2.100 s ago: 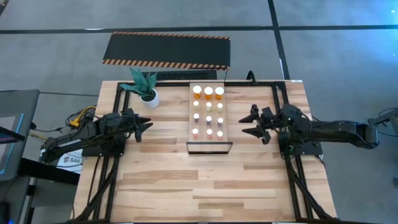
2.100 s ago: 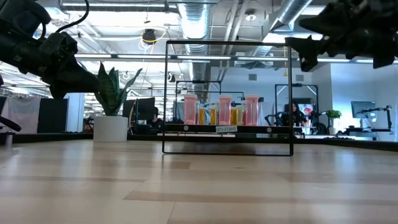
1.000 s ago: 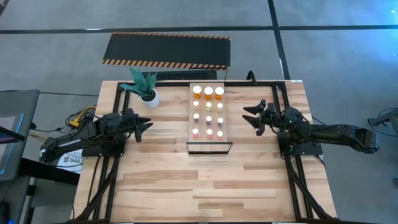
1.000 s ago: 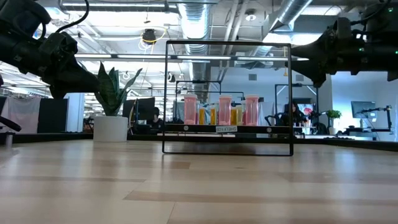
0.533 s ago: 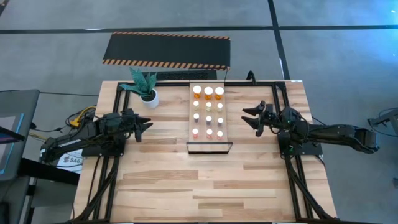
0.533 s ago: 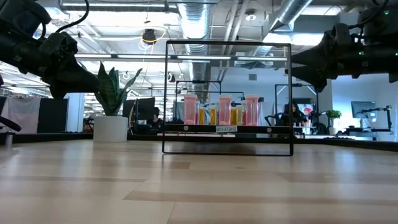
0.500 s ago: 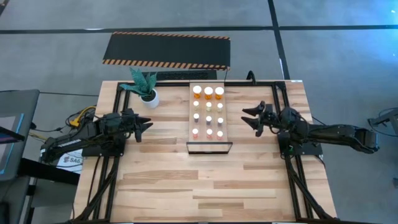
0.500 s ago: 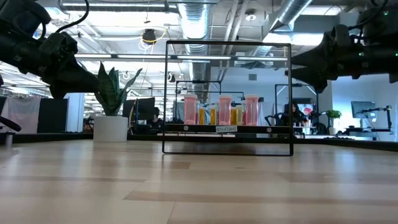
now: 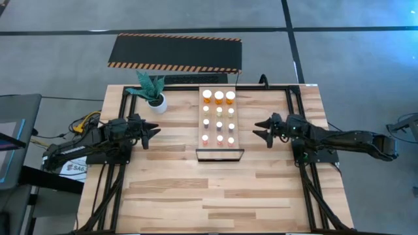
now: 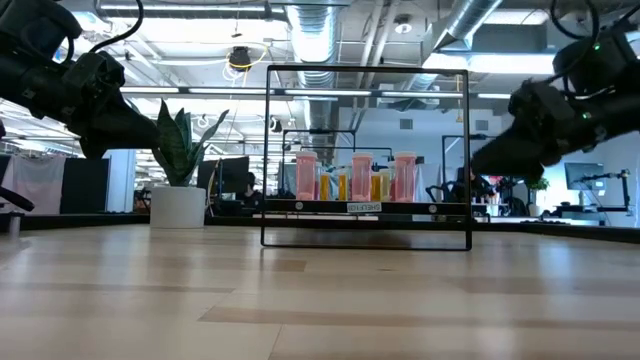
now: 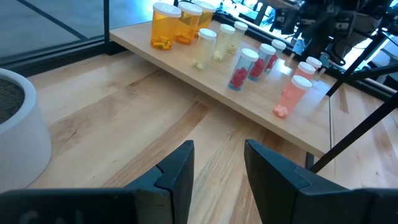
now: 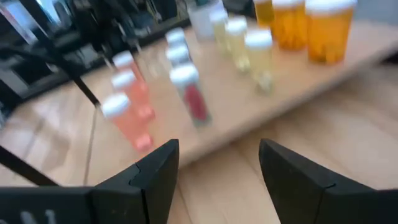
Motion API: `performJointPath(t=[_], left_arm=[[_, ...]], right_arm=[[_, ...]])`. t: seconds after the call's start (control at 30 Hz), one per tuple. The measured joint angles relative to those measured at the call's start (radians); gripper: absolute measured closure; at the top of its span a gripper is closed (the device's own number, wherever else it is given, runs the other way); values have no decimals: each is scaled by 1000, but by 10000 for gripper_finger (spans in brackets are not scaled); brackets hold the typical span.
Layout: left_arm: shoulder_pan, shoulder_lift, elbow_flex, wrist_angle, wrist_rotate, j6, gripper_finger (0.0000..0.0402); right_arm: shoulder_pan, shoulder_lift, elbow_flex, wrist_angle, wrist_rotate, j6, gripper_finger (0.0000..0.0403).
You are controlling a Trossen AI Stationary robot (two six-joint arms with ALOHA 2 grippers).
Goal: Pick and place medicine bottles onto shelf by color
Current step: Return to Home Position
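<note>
The medicine bottles (image 9: 218, 117) stand upright in three columns on the shelf (image 9: 213, 146) at the centre of the high view, orange at its upper end and pink at its lower. I judge them light, stiff plastic with slick round sides, easily toppled, so I would pinch one across the body just under its white cap. My left jaws, left of the shelf, and my right jaws, right of it, both hang released and empty above the worktop (image 9: 196, 189).
</note>
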Motion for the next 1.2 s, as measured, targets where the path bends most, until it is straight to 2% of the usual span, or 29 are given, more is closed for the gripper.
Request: performJointPath(t=[0.43,1.0,1.2], left_arm=[[0,0,0,0,0,0,274],[0,0,0,4,-1,-13,274],[0,0,-3,118,-1,-65,274]], right_arm=[[0,0,0,-207,0,-1,157],[0,0,0,-212,0,-2,157],[0,0,0,-212,0,-2,157]])
